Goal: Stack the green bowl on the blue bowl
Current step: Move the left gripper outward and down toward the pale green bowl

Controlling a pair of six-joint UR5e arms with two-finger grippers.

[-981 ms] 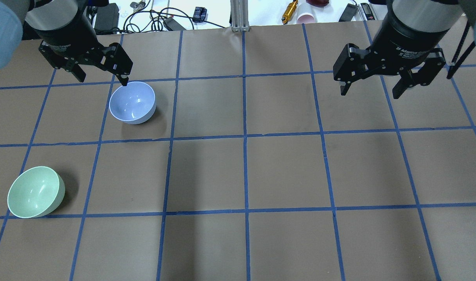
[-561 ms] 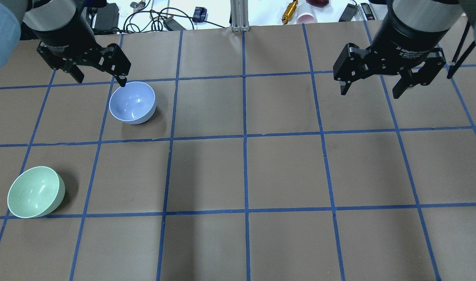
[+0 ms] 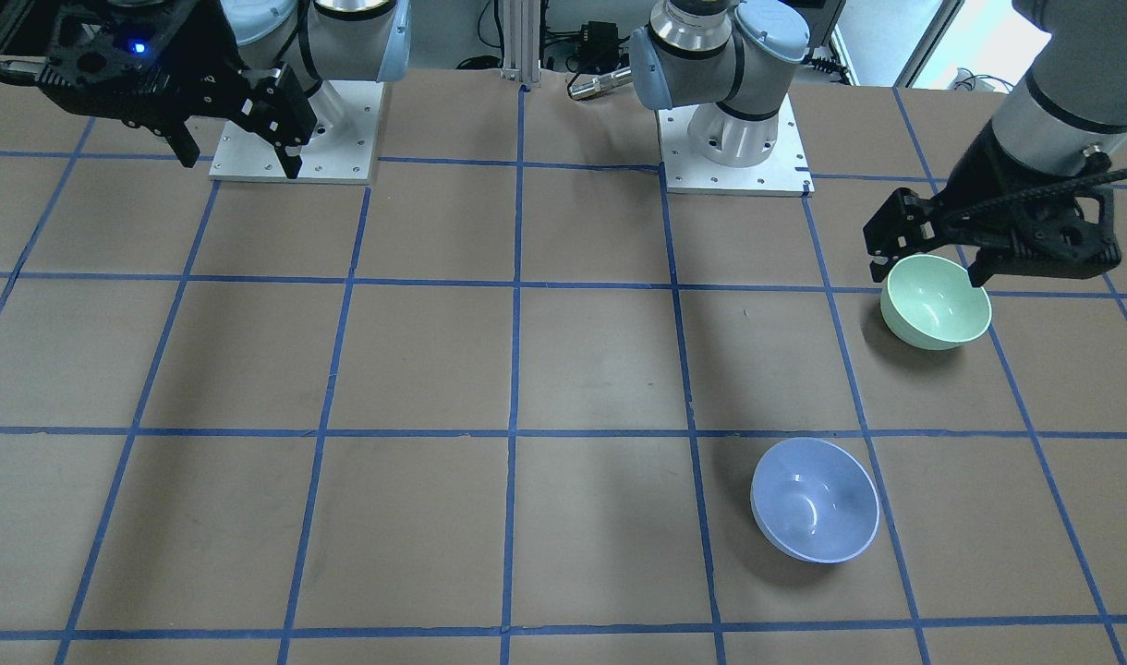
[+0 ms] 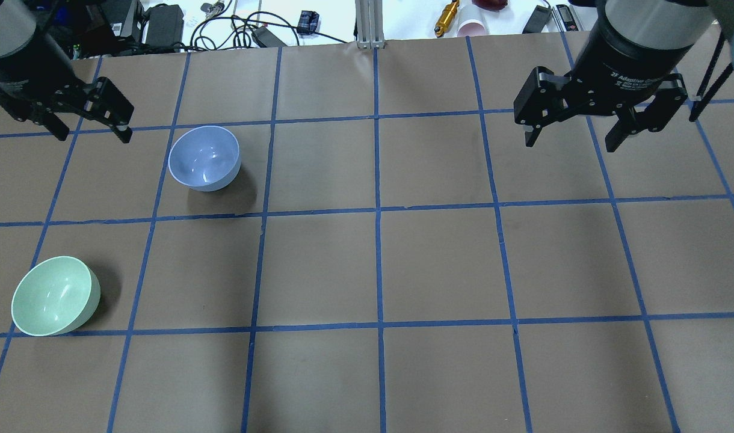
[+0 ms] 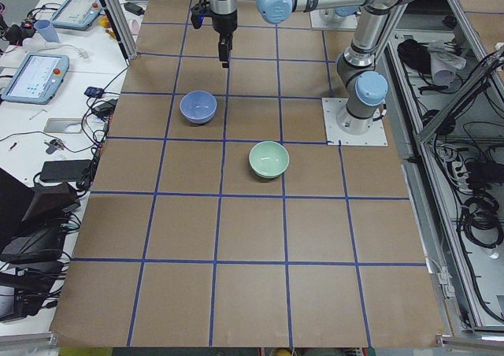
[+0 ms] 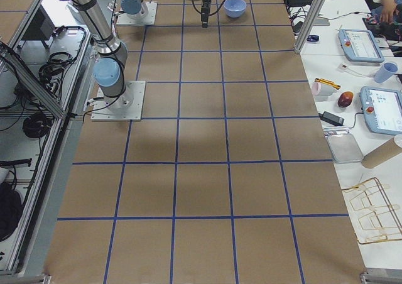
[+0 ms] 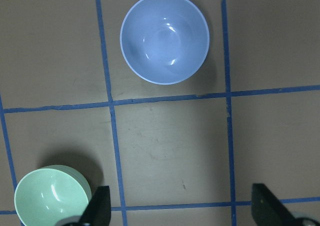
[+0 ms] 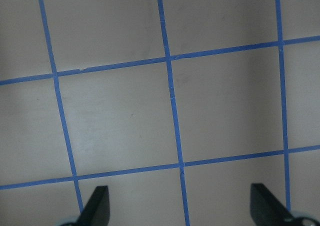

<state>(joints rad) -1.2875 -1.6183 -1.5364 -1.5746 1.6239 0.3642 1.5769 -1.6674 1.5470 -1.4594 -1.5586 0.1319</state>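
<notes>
Left end effector (image 4: 93, 136) and right end effector (image 4: 570, 145) gape; one green bowl (image 4: 55, 304), one blue bowl (image 4: 204, 157).

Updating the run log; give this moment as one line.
left gripper: open, empty | right gripper: open, empty | green bowl: on table, ungrasped | blue bowl: on table, apart | stack: not done

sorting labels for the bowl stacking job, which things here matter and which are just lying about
Belong to the job:
- green bowl
- blue bowl
- left gripper, open, empty, the one nearer both bowls

Just lying about:
- right gripper, open, far from both bowls
- past the far edge: gold tool, pink cup, cables, black power brick
</notes>
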